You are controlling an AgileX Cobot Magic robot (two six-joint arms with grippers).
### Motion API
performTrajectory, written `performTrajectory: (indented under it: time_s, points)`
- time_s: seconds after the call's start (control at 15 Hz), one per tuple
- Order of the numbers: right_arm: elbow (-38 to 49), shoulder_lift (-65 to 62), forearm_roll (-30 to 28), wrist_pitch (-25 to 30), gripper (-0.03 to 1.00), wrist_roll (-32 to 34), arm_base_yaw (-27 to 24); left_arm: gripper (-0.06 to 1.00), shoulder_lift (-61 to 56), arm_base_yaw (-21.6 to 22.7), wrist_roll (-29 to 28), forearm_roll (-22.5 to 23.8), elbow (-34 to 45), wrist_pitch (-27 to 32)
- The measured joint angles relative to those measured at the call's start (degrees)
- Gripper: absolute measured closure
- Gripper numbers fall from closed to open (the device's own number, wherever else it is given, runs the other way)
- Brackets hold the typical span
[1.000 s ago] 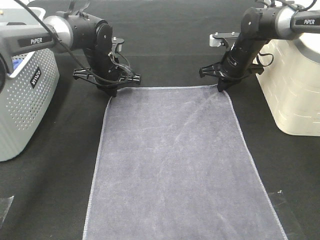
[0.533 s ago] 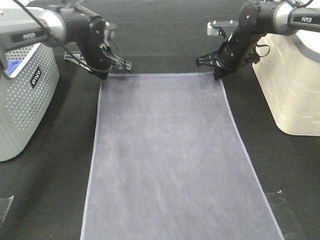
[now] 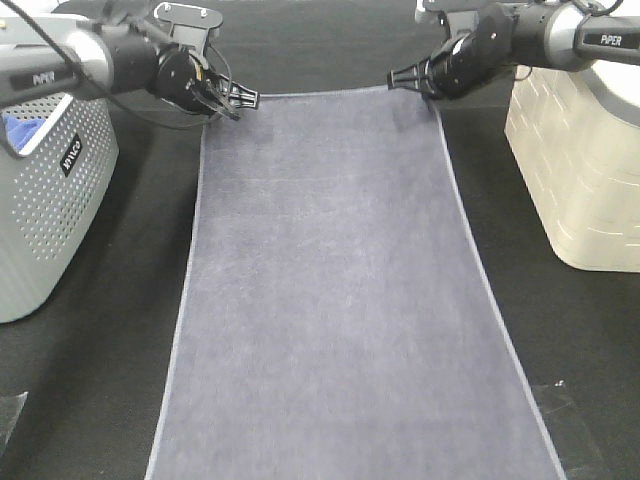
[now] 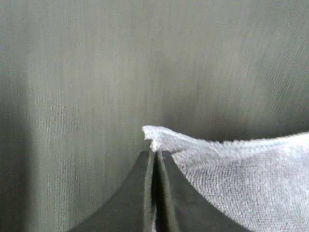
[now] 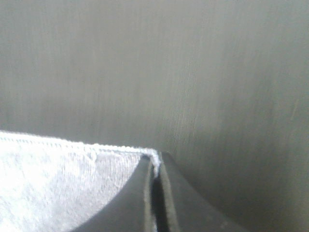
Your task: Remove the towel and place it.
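The grey-lavender towel point(image 3: 335, 280) lies spread flat down the dark table, its near end running off the bottom of the exterior view. My left gripper point(image 3: 238, 102) is shut on the towel's far left corner; the left wrist view shows the closed fingers point(image 4: 145, 193) pinching the hemmed corner point(image 4: 154, 137). My right gripper point(image 3: 428, 88) is shut on the far right corner; the right wrist view shows the fingers point(image 5: 169, 193) clamped on the corner point(image 5: 153, 159). The far hem is stretched straight between the two grippers.
A grey perforated basket point(image 3: 45, 200) with a bright blue cloth point(image 3: 18, 128) inside stands at the left. A cream container point(image 3: 580, 170) stands at the right. Dark table cloth point(image 3: 100, 350) flanks the towel on both sides.
Both grippers have moved away from the camera toward the table's far edge, dragging the towel's far hem with them. The towel is now stretched longer and smoother.
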Motion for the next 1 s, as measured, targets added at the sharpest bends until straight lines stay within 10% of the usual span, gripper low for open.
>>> performTrajectory:
  time_s: [1.0]
  points:
    - [0.00,11.86,-3.44,-26.13,0.97,0.00,-0.29,0.94,10.43,4.07,-2.23,1.66,-5.27,-20.63]
